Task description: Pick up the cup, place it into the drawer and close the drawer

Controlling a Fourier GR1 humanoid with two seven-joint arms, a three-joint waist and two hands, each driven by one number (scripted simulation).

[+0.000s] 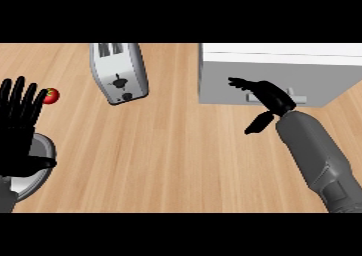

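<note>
A grey round vessel, seemingly a pan or bowl, sits at the counter's left edge, mostly hidden behind my left hand [14, 132]. That hand is open and resting, fingers straight and pointing up. The drawer unit [317, 70] is a white-topped grey box at the back right, and its front looks flush. My right hand [271, 96] is open against the drawer front, fingers spread over the handle [302, 98] and thumb hanging down toward the counter. It holds nothing.
A silver toaster [119, 73] stands tilted at the back, left of centre. A small red fruit [51, 95] lies beside my left fingertips. Bare wooden counter [169, 150] stretches between the two arms.
</note>
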